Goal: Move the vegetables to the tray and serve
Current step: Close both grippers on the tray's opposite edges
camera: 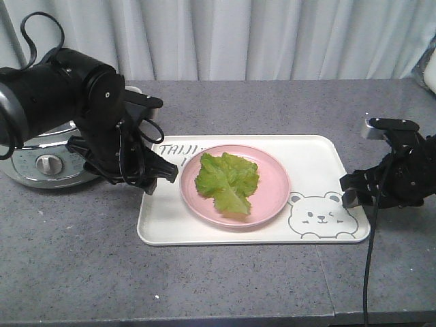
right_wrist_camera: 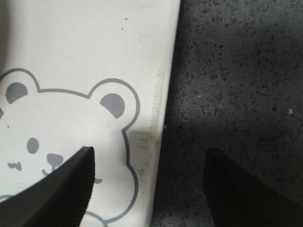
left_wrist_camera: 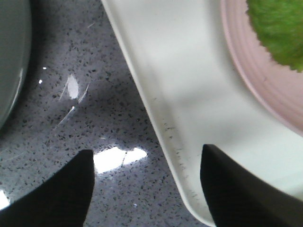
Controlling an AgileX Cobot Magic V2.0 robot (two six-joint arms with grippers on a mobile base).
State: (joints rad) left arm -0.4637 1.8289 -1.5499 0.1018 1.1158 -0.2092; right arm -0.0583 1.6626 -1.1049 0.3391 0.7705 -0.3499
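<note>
One cream tray (camera: 320, 153) lies on the table (camera: 238, 279), carrying one pink plate (camera: 276, 184) and one lettuce leaf (camera: 227, 180). One silver appliance (camera: 41, 167) stands at the left.

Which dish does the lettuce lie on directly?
The round pink plate. The lettuce leaf lies on it; the plate in turn stands on the rectangular cream tray with the bear drawing.

A crinkly green lettuce leaf (camera: 227, 181) lies on a round pink plate (camera: 274, 182) inside a cream rectangular plastic tray (camera: 320, 158) on a grey speckled table (camera: 204, 286).
</note>
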